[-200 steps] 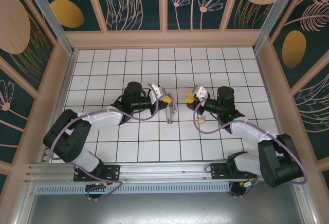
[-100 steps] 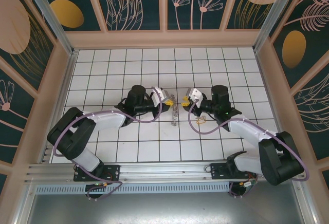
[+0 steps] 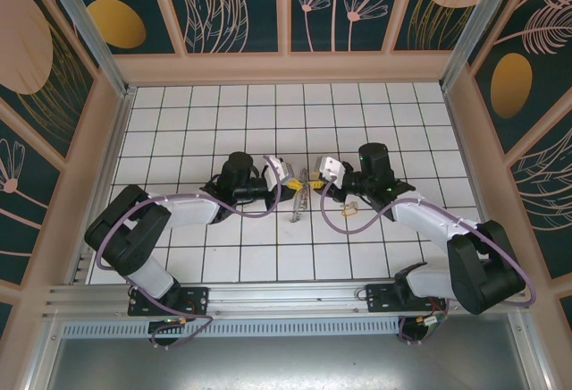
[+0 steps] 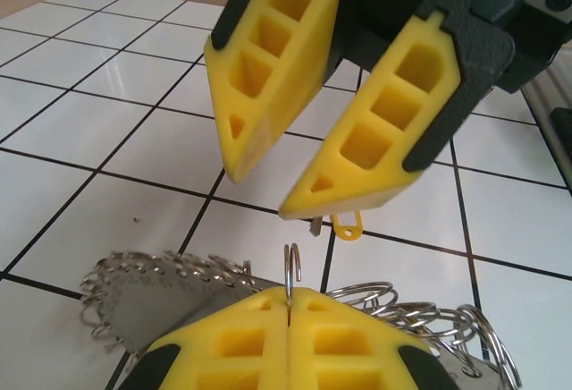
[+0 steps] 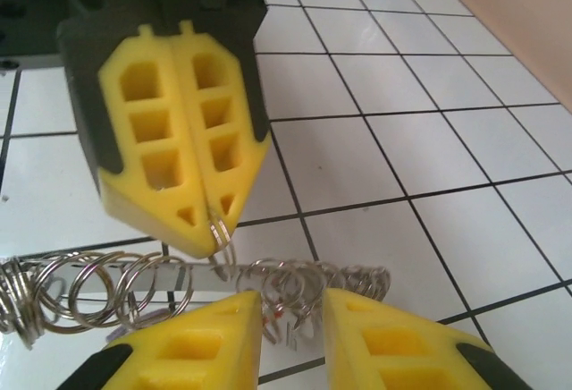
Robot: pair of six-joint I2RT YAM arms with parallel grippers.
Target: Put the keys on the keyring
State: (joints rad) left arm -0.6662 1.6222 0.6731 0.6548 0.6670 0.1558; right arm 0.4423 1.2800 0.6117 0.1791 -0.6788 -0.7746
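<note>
Yellow fingers of the left gripper [image 4: 289, 308] are pressed flat together, and one thin silver loop stands clamped in the seam between them. This loop belongs to the keyring [image 5: 134, 283], a bunch of silver wire rings. In the top view the keyring sits just between the two grippers, near the middle of the white tiled floor [image 3: 223, 113]. In the wrist views most of the bunch spreads low over the tiles, while the clamped loop is presented upright.

Facing it from the right, the right gripper [image 4: 268, 191] has its fingers apart with a clear gap. I see nothing held between them, so I judge it empty. Its tips are very near the clamped loop, but I cannot tell if they touch it.

Farther right, the keys [image 3: 350, 211] lie on the floor beside the right arm, apart from the keyring and near the purple cable [image 3: 344, 220]. They are too small here to make out a red part.

In my judgement the task is at an early stage. The ring is secured and offered by the left arm, which is the preparation. The main work is not yet done: the keys are neither picked up nor threaded. What is left is to take the keys with the right gripper, bring them to the held loop and slide them on.
</note>
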